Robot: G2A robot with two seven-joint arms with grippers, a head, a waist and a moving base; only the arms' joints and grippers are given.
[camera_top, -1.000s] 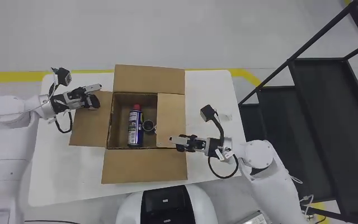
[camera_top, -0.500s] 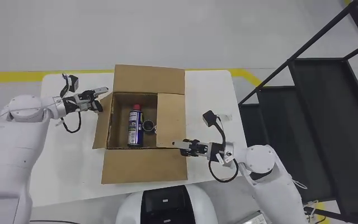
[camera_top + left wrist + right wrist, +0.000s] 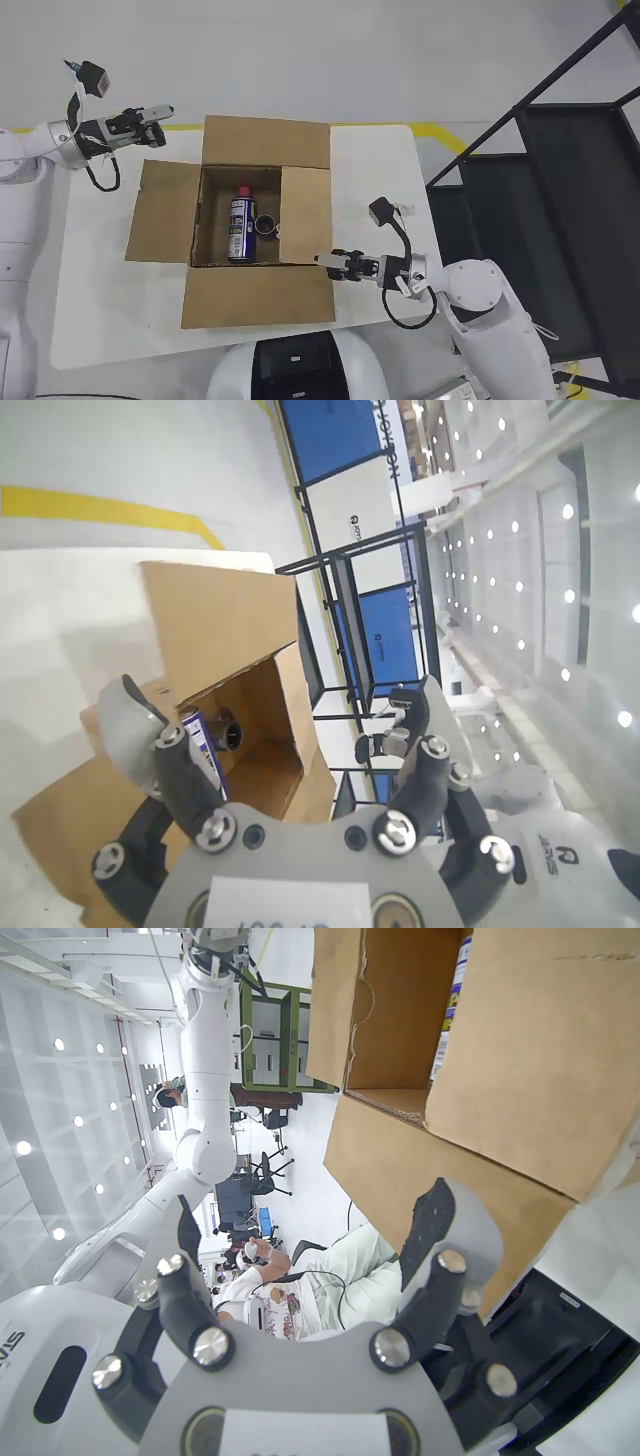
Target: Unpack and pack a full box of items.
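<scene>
Cardboard is what I keep my eye on. From above, the box [image 3: 212, 215] sits in the middle of the surface [image 3: 370, 180] with its flaps thrown outward, except the right flap [image 3: 305, 215], which leans in over the opening. Inside lies the spray can [image 3: 241, 228], flat on its side. Its long axis runs from the far wall to the near wall, cap end toward the far one. A small metal cylinder [image 3: 266, 224] lies just beside it, on the leaning flap's side.

The right pincer [image 3: 322, 261] hovers at the box's near right corner, just beside that flap's near edge, fingers apart and empty. The left pincer [image 3: 160, 111] is out past the far left corner, well apart from the box, also spread and holding nothing. I'd judge the right arm nearer the can, though the flap stands between them. A reach would probably have to come down from above, or the flap be pushed back first.

From the left wrist, the left pincer [image 3: 275, 695] gapes wide. Past its fingers I look into the box [image 3: 220, 625], where the can [image 3: 200, 740] and cylinder [image 3: 231, 732] lie side by side.

From the right wrist, the right pincer [image 3: 312, 1203] is open too. The box's cardboard [image 3: 525, 1053] is close ahead, and a strip of the can's label [image 3: 450, 1013] shows past the flap's edge.
</scene>
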